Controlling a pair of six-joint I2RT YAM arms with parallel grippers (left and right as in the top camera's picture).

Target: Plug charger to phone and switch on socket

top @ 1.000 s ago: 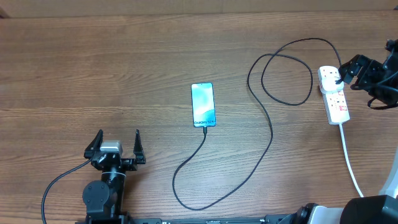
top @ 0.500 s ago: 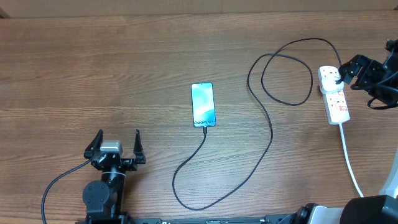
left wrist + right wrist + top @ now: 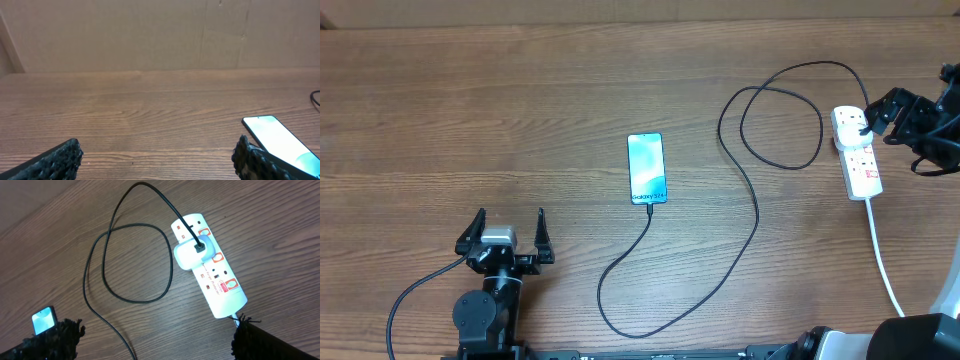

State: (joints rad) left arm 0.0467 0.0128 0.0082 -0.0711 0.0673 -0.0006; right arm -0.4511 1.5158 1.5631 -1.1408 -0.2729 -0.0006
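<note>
From overhead, one phone (image 3: 646, 168) lies flat near the middle of the wooden table (image 3: 470, 100), screen lit cyan. One charger (image 3: 757, 215) runs from the phone's near short edge, curves along the table and makes a single loop before it reaches the one socket (image 3: 861, 160) at the right, a white strip with its own white cord (image 3: 882, 260) trailing toward the front edge. There are two grippers. The left gripper (image 3: 509, 222) sits at the front left, well apart from the phone, its fingers spread wide and holding nothing. The right gripper (image 3: 900, 115) hangs just beside the socket's far end; its spread is hard to read here.

In the left wrist view, two black fingertips (image 3: 55, 160) stand far apart with bare table between them; the phone lies beside the right one.

In the right wrist view, both fingertips (image 3: 265, 340) are wide apart and empty. The socket shows three red marks along one side and one white adapter (image 3: 192, 252) with the black cable in it.
</note>
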